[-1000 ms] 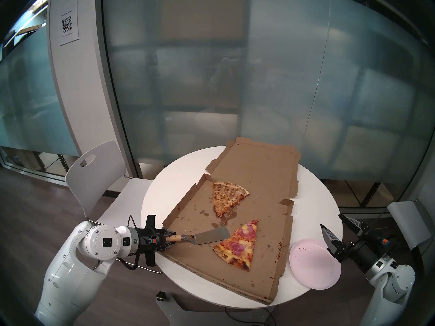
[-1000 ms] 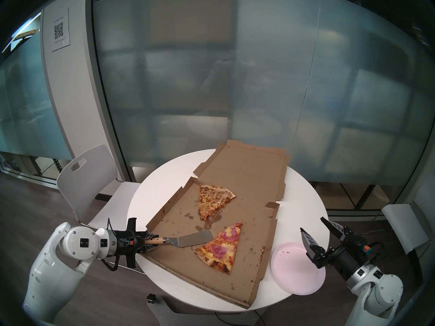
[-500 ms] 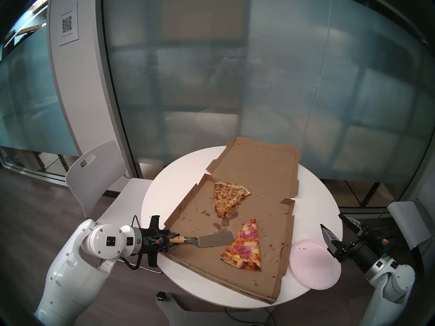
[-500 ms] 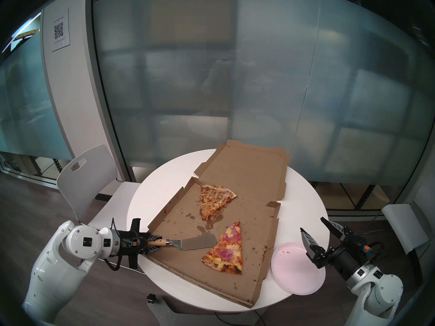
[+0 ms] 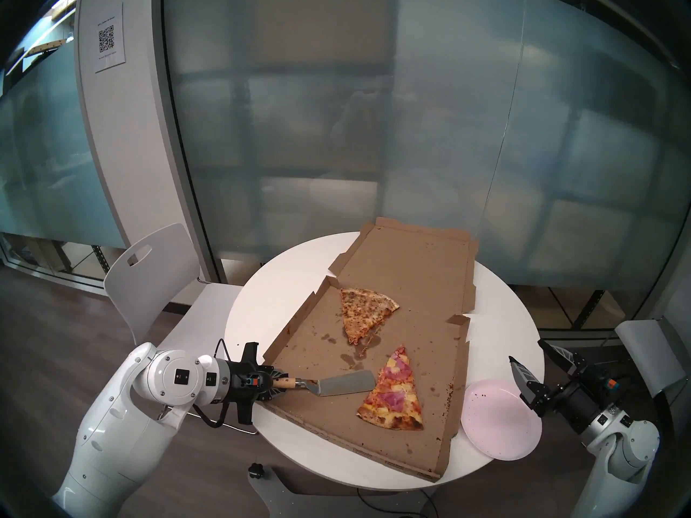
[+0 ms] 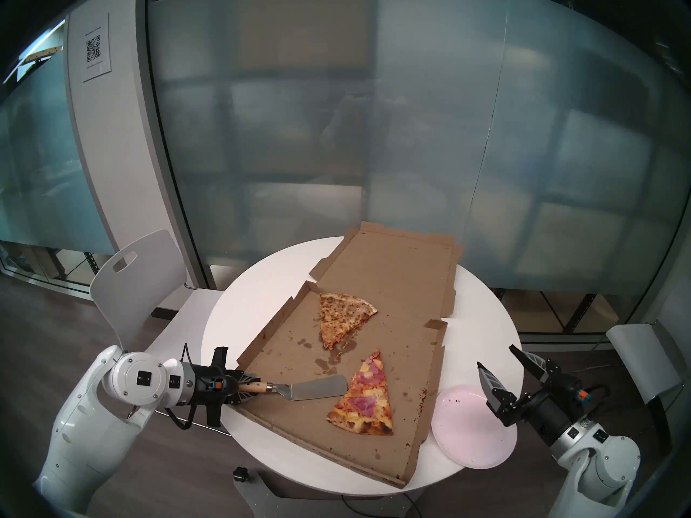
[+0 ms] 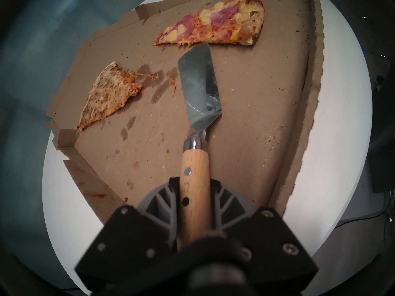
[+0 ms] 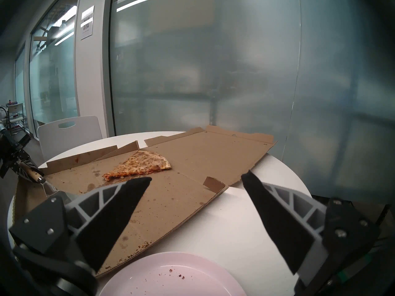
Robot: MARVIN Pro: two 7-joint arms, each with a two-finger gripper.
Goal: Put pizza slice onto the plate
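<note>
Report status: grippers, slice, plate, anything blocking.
Left gripper shut on spatula, blade at ham slice edge. Right gripper open over plate. Slice still in box.

Round white tabletop (image 5: pixel 497 300). Directly on it: an opened, flattened brown cardboard pizza box (image 5: pixel 411 267), lying diagonally and covering most of the surface, near corner reaching the front edge; a pale pink plate (image 5: pixel 501 431) just right of the box, at the right front edge and overhanging it slightly. Plate rim looks to touch the box side; can't confirm.
</note>
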